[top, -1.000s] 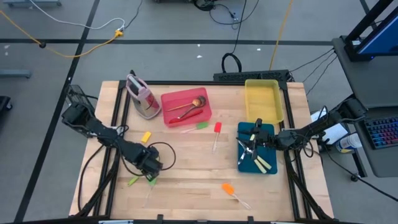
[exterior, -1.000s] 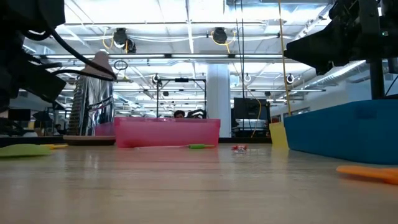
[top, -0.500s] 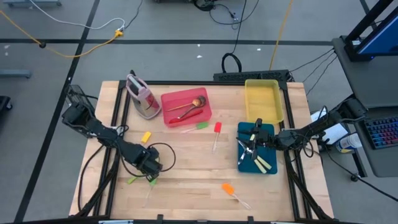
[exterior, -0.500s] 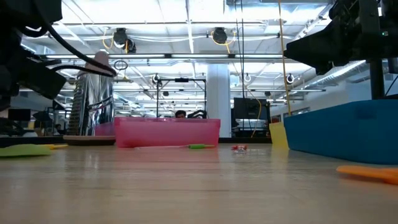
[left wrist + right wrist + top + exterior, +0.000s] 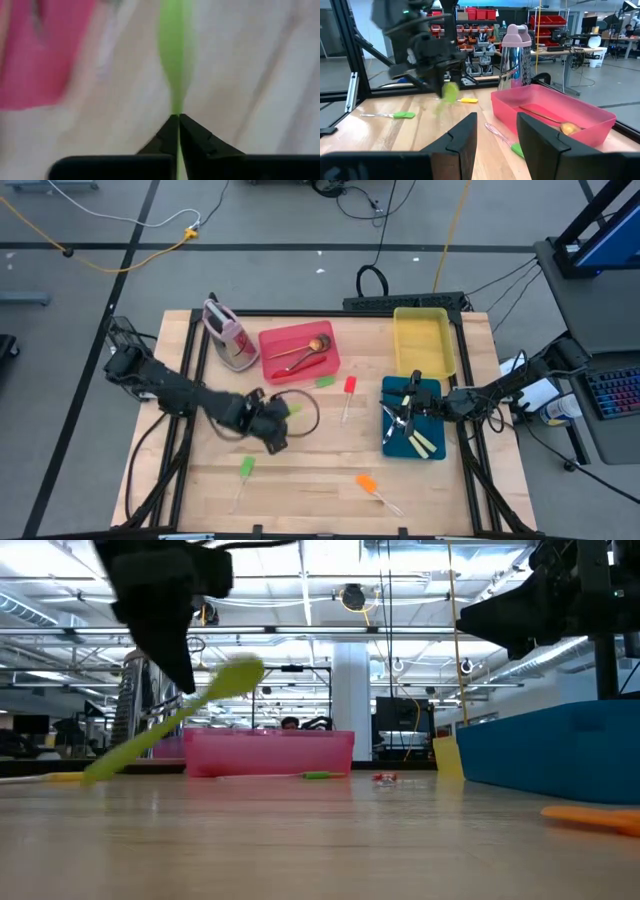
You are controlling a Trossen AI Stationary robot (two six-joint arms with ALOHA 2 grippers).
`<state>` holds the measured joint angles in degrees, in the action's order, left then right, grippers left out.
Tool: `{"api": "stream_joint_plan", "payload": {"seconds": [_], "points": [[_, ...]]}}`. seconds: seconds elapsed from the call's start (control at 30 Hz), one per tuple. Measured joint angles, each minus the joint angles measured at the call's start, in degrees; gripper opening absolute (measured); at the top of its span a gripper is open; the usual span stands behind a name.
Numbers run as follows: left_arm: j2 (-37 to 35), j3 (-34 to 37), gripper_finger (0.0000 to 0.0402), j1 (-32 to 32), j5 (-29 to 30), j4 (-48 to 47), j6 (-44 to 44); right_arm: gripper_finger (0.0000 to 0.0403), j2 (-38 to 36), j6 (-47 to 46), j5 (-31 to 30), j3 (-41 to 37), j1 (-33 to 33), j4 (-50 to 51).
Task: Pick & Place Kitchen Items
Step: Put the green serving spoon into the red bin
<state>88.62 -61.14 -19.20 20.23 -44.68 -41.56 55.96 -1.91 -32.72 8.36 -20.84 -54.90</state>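
High view: left claw (image 5: 278,420) over tabletop (image 5: 310,480) centre-left, clamped on green spoon (image 5: 292,409), spoon bowl poking out toward 1 o'clock. Green-headed spatula (image 5: 244,470) flat on wood at 7 o'clock from that claw, clear handle trailing toward the near edge. Orange-headed spatula (image 5: 368,485) at 4 o'clock, well apart. Red tray (image 5: 270,345) at 12 o'clock, gold-coloured spoon (image 5: 312,344) and red spoon (image 5: 303,365) inside. Right claw (image 5: 402,420) over blue tray (image 5: 433,452), cream-handled knives (image 5: 424,442) in it.

Low view: green spoon (image 5: 170,720) airborne, tilted, smooth matte plastic, oval bowl uppermost at 1 o'clock, slim handle running down toward 7 o'clock, gripped just below the bowl by left claw (image 5: 180,670). Translucent pink-red tray wall (image 5: 268,753) behind.

Left wrist view: dark pointed fingers (image 5: 192,137) pressed together on thin green handle (image 5: 173,55), pale wood grain behind.

Right wrist view: right claw (image 5: 496,137) part open, nothing between fingers. Pink-and-grey container (image 5: 515,55) upright beyond red tray (image 5: 600,120).
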Motion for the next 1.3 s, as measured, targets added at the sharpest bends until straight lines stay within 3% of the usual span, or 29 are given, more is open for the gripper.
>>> {"api": "stream_joint_plan", "payload": {"seconds": [0.2, 0.3, 0.5, 0.67, 0.8, 0.97, 1.13, 1.3], "points": [[-0.09, -4.77, 0.0008, 11.17, 2.12, 5.07, 19.44, 0.013, -0.01, 1.46, -0.01, 0.0, 0.0, -0.14], [-0.08, -5.82, 0.0003, 16.66, 0.45, 10.38, 27.86, 0.013, -0.02, 1.53, -0.01, 0.0, 0.0, -0.13], [-0.09, -5.84, 0.0035, 23.13, -10.01, 12.06, 29.23, 0.013, -0.02, 1.51, -0.01, 0.0, 0.0, 0.69], [-0.09, -1.52, 0.008, 19.96, -10.33, 10.39, 25.45, 0.013, -0.02, -0.8, 0.03, 0.0, -0.04, 1.62], [-0.11, 5.02, 0.0107, 14.83, -5.51, 14.2, 16.5, 0.013, -0.01, -3.49, 1.22, 0.0, -0.77, 1.62], [-0.09, 16.12, 0.0122, 9.98, -0.75, 28.47, 6.87, 0.013, -0.01, -4.64, 3.04, 0.0, -1.54, 1.63], [-0.09, 24.75, 0.0124, 7.2, 1.13, 44.32, 3.23, 0.013, -0.02, -5.05, 2.89, 0.0, -1.75, 1.61], [-0.09, 28.35, 0.0116, 5.53, 5.54, 49.46, 3.25, 0.013, 0.0, -4.98, 2.83, 0.0, -1.75, 1.62]]}}
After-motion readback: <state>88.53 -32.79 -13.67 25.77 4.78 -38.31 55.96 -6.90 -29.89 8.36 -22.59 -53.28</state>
